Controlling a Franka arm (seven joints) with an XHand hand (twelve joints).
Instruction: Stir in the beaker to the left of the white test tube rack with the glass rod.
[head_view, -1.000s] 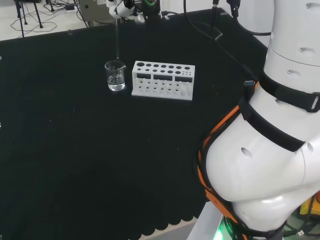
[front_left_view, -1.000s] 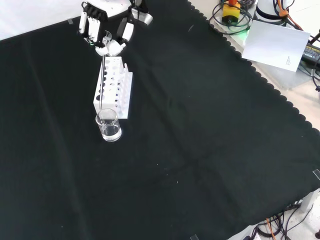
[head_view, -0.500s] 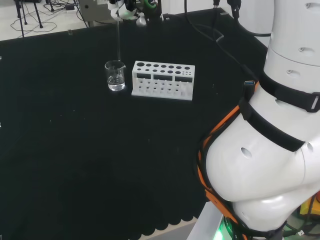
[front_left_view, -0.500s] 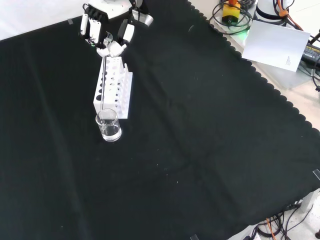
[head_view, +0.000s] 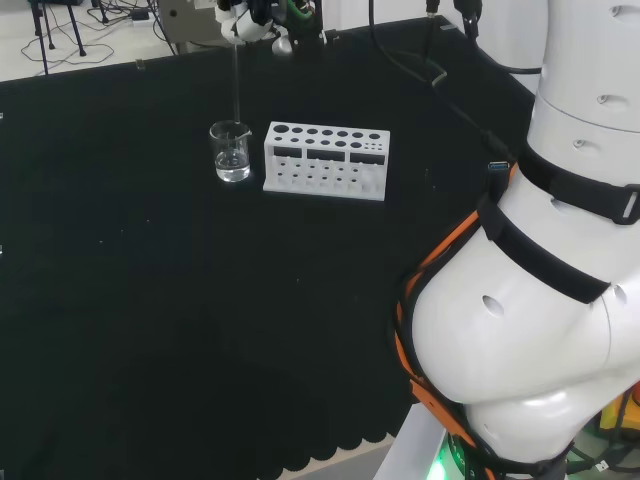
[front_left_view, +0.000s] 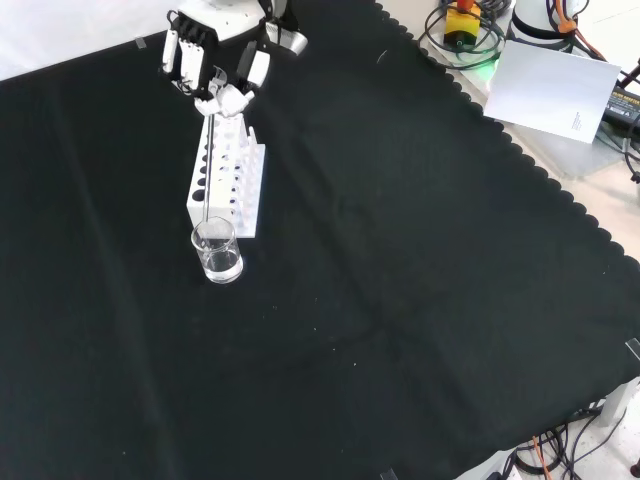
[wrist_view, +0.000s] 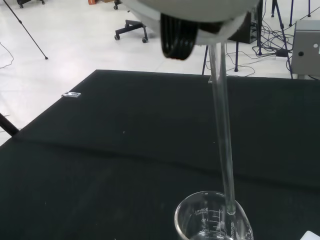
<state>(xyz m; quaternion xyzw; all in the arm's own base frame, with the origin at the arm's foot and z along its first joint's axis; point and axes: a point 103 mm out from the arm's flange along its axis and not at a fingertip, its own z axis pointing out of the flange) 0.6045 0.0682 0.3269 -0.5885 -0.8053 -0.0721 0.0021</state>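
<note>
A small clear beaker (head_view: 230, 152) with a little clear liquid stands just left of the white test tube rack (head_view: 326, 160) in the head view. In the front view the beaker (front_left_view: 218, 251) is in front of the rack (front_left_view: 228, 175). The hand (front_left_view: 215, 62) hovers above the beaker, its fingers pinched on the top of a thin glass rod (front_left_view: 206, 165). The rod (head_view: 237, 80) hangs nearly upright under the hand (head_view: 255, 14). In the wrist view the rod (wrist_view: 223, 135) ends just inside the rim of the beaker (wrist_view: 212, 220), under the hand (wrist_view: 190, 15).
Black cloth (front_left_view: 400, 300) covers the bench around the beaker and rack. White papers (front_left_view: 555, 85) and cables lie beyond the cloth's scalloped edge at the front view's upper right. The arm's white links (head_view: 540, 300) fill the head view's right side.
The hand has shifted slightly down in the head view, carrying the rod with it. Beaker and rack have not moved.
</note>
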